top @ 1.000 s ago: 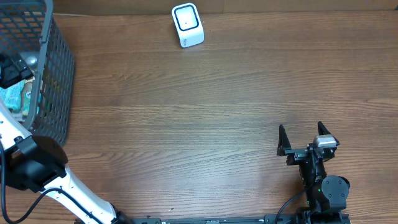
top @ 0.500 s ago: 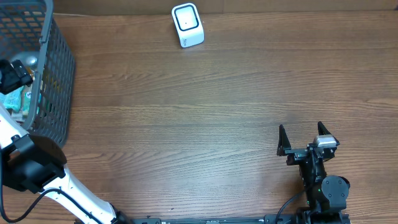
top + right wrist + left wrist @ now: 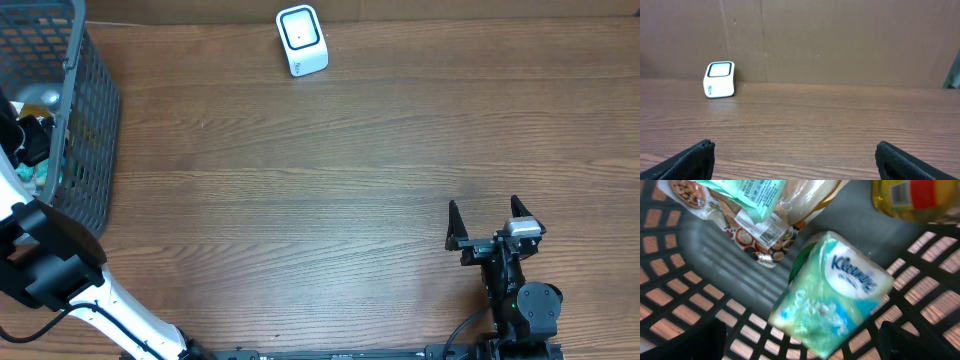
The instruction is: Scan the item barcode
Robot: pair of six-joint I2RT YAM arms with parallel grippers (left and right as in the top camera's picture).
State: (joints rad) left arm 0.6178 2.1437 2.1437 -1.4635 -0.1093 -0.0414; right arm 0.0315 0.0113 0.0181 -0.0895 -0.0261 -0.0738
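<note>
Several items lie in the grey mesh basket (image 3: 92, 120) at the table's left edge. In the left wrist view a green and blue Kleenex tissue pack (image 3: 835, 292) lies tilted on the basket floor. A clear snack bag (image 3: 752, 222) with a barcode label sits behind it, and a yellow bottle (image 3: 910, 197) is at the top right. My left gripper (image 3: 802, 347) hangs open inside the basket, its fingers either side of the pack's lower end and not touching it. The white barcode scanner (image 3: 301, 40) stands at the table's far edge. My right gripper (image 3: 487, 222) rests open and empty at the near right.
The basket's walls (image 3: 935, 305) leave open space round my left fingers. My left arm (image 3: 50, 265) rises from the near left corner. A brown cardboard wall (image 3: 840, 40) stands behind the scanner (image 3: 719, 79). Wooden tabletop (image 3: 320, 200) stretches between basket and right arm.
My left gripper has moved further down into the basket, towards the items. The right arm, the scanner and the basket have not moved.
</note>
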